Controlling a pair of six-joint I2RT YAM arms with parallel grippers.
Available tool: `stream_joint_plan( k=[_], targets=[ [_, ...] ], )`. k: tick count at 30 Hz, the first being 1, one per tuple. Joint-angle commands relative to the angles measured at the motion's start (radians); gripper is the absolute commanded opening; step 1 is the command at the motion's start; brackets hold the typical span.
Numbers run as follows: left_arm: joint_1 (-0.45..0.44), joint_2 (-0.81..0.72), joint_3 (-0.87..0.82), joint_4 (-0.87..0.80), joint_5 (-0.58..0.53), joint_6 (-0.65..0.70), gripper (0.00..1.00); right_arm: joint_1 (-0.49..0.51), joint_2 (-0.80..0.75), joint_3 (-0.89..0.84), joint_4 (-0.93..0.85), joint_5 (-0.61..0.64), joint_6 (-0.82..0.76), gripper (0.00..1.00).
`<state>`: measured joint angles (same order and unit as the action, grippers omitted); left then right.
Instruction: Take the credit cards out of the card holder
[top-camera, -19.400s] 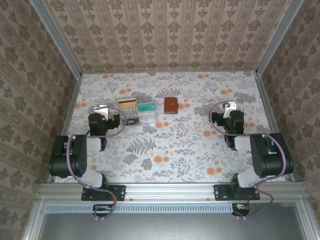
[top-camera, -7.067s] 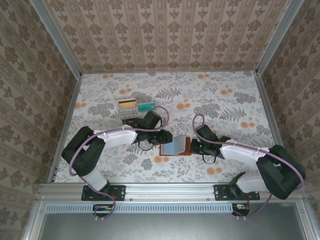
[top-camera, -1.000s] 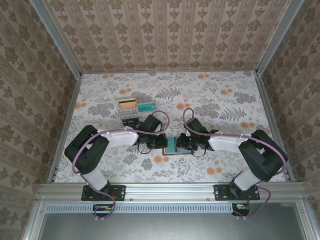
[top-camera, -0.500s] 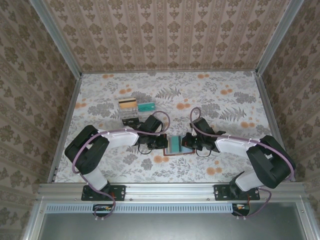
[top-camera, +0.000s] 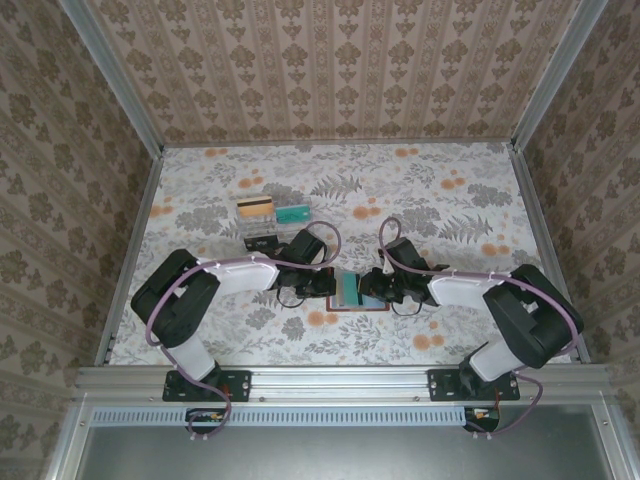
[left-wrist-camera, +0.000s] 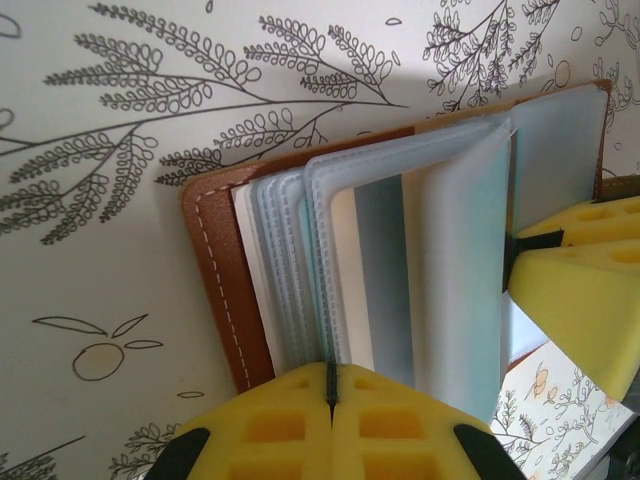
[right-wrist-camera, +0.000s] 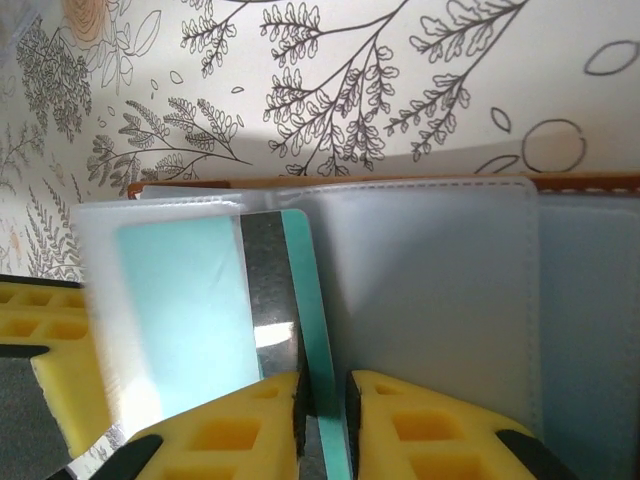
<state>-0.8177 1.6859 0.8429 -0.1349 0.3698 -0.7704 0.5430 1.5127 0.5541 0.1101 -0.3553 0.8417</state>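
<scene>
While both arms reach in from the near edge of the counter, I see the card holder lying open between them, somewhat nearer that edge than the counter's middle. Its brown leather faces down and its clear sleeves are fanned upward. My left end effector has its yellow pads pressed together on one edge of the sleeves, just beside the stitched leather cover. My right end effector meets the card holder from the opposite side. Its pads are almost closed, not yet pinching the edge of a teal card with a dark stripe, which sits partly inside a frosted sleeve. Farther off, toward the far left corner, a tan card and a green card lie flat side by side, well apart from the card holder.
</scene>
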Motion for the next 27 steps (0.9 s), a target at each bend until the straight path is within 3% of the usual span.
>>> stream_joint_plan(
  k=[1,6,14,27],
  targets=[
    [-0.006,0.032,0.008,-0.064,-0.017,0.006,0.00,-0.006,0.029,-0.006,0.039,-0.026,0.014,0.21],
    [-0.006,0.030,0.008,-0.069,-0.019,0.007,0.00,-0.015,-0.003,-0.012,0.005,-0.009,0.003,0.14],
    [0.004,0.005,0.013,-0.098,-0.045,0.014,0.00,-0.031,-0.060,-0.016,-0.051,-0.003,-0.018,0.26],
    [-0.004,-0.053,0.083,-0.108,-0.037,0.026,0.00,-0.031,-0.037,-0.010,-0.032,-0.023,-0.014,0.27]
  ],
)
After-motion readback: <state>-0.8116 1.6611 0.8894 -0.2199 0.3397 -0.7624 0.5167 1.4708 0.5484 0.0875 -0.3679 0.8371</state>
